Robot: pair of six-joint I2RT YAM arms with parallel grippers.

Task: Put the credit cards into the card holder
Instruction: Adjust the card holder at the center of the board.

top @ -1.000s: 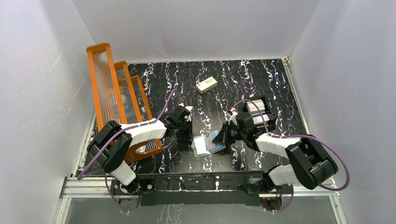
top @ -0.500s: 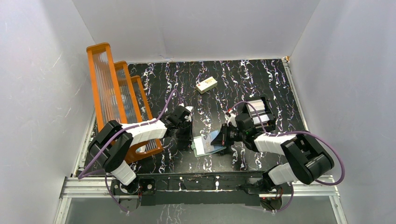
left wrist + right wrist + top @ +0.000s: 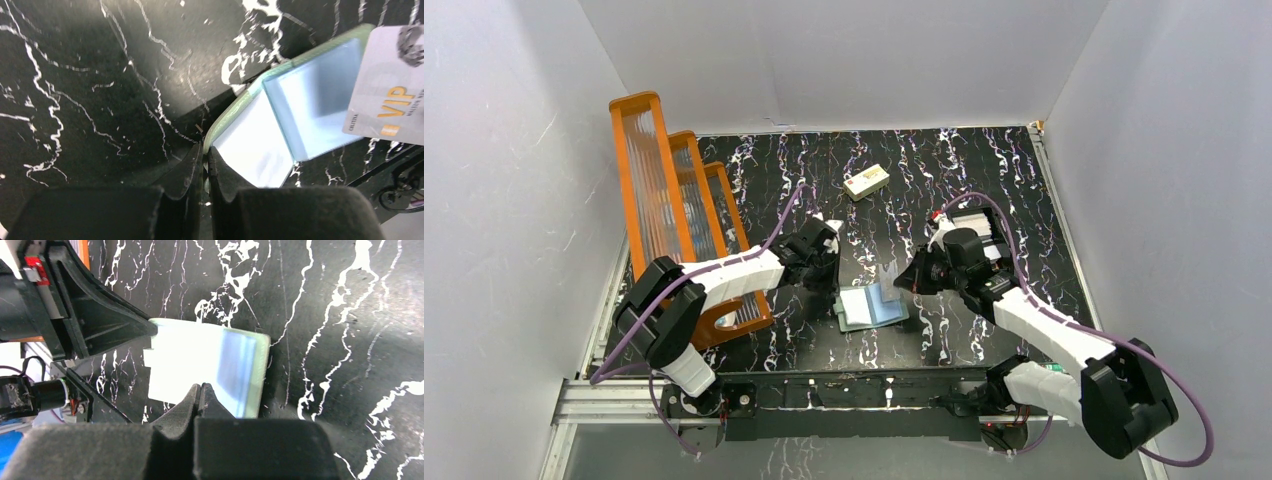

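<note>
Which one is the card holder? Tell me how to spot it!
Look at the black marbled table, near the middle of its front edge. The card holder lies open there, a small grey-green wallet. Only it has a shiny pale blue inside; the cream block farther back is thick, not flat.

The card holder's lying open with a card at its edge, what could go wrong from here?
The left fingers pinch only the card holder by its thin edge, so it could slip free and fold or slide. The VIP card looks pinched near one corner in the right fingers, tilted past the holder's far edge; it might twist or miss the pocket.
</note>
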